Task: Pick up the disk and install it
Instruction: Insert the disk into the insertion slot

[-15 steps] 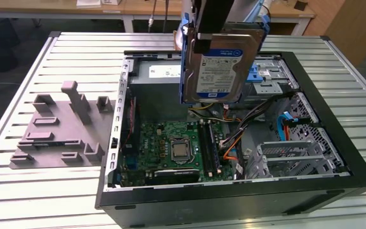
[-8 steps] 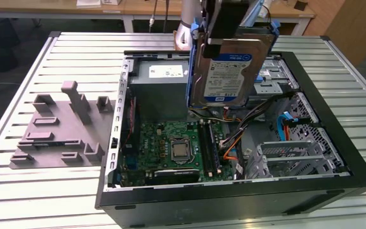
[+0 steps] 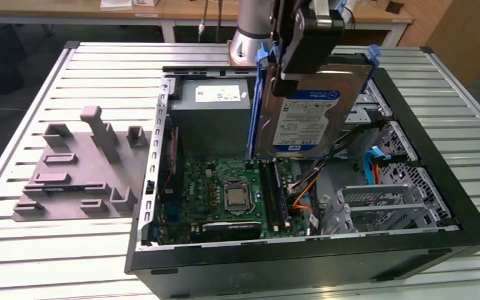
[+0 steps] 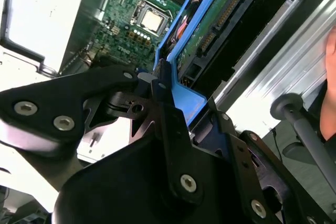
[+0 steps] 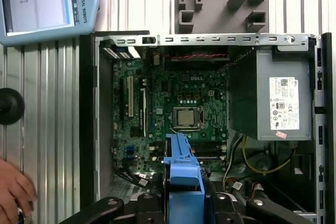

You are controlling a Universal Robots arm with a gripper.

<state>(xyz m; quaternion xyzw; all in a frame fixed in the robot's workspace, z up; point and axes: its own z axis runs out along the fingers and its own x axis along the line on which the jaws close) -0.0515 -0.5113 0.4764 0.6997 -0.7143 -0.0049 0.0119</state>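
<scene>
A slatted silver metal table (image 3: 23,125) is seen in the exterior view, and on it an open black desktop computer case (image 3: 307,262) is laid on its side. A grey moulded plastic fixture (image 3: 82,169) is placed at nine o'clock from the case. Inside the case, a grey metal power-supply box (image 3: 210,119) is set at eleven o'clock, a green motherboard (image 3: 223,187) at seven o'clock, and a silver perforated drive cage (image 3: 382,203) at four o'clock.

The flat silver disk (image 3: 307,122), with its white-and-blue label and blue plastic bracket, is held on edge over the case at about one o'clock, just beside the power-supply box, label turned toward the exterior view. Its lower edge appears to be clear of the motherboard. The black gripper (image 3: 290,78) is closed onto the bracket at the disk's upper edge; in the second wrist view its fingers (image 4: 163,85) are seen clamped against the blue plastic.

The installing step is judged to be in hand, with the seating not yet done. The grip is best kept firm, since only the bracket is pinched. The bracket edges should be kept parallel to the cage walls, and the orange cables (image 3: 302,194) should be avoided.
</scene>
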